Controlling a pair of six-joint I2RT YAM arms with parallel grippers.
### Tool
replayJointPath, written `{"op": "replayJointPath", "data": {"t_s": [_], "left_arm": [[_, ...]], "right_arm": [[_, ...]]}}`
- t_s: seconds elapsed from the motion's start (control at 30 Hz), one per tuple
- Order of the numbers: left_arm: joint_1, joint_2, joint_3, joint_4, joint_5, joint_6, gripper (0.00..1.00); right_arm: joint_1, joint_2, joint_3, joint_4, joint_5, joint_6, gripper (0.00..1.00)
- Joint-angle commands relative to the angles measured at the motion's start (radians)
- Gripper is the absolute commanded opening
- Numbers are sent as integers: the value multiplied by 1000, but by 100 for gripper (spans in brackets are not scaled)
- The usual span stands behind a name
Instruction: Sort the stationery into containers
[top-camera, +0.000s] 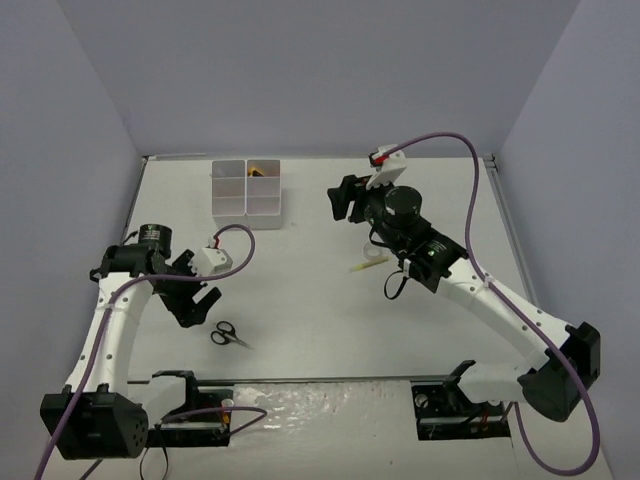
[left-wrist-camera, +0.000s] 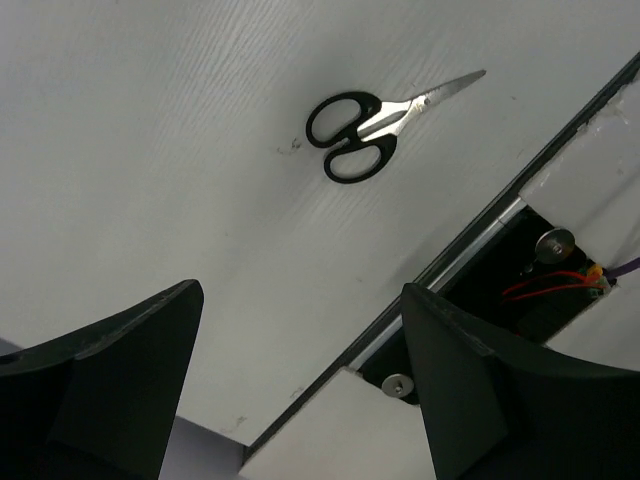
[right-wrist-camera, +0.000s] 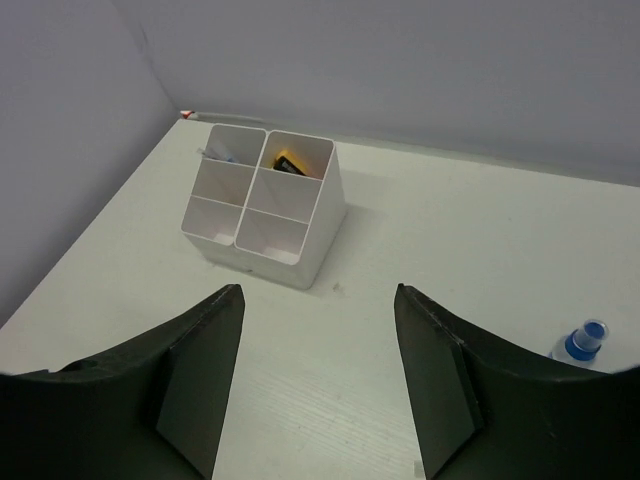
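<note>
The white block of containers (top-camera: 246, 190) stands at the far left; in the right wrist view (right-wrist-camera: 325, 225) a yellow-and-black item (right-wrist-camera: 289, 163) lies in its back right compartment. Black-handled scissors (top-camera: 230, 335) lie near the front edge, also seen in the left wrist view (left-wrist-camera: 362, 135). My left gripper (top-camera: 196, 306) is open and empty, just left of and above the scissors (left-wrist-camera: 300, 295). My right gripper (top-camera: 345, 200) is open and empty, right of the containers and facing them (right-wrist-camera: 318, 292). A yellow marker (top-camera: 367, 266) lies under the right arm. A blue-capped bottle (right-wrist-camera: 580, 343) stands at the right.
Grey walls close in the table on three sides. A metal rail and the black mount slot (left-wrist-camera: 540, 270) run along the near edge, close to the scissors. The right arm's forearm (top-camera: 480, 295) crosses the right half of the table.
</note>
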Motion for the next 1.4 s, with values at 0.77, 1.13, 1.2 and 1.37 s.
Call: {"op": "replayJointPath", "data": {"t_s": [0.77, 1.13, 1.2, 1.37], "left_arm": [[-245, 251, -270, 592, -90, -21, 44], [-246, 278, -284, 490, -96, 46, 40], [-246, 259, -287, 469, -86, 69, 40], [-247, 249, -311, 464, -94, 81, 40]], "right_arm": [[55, -167, -114, -2, 246, 57, 58], [55, -240, -139, -42, 324, 15, 60], [54, -240, -142, -46, 323, 17, 60], [55, -244, -151, -55, 324, 38, 60]]}}
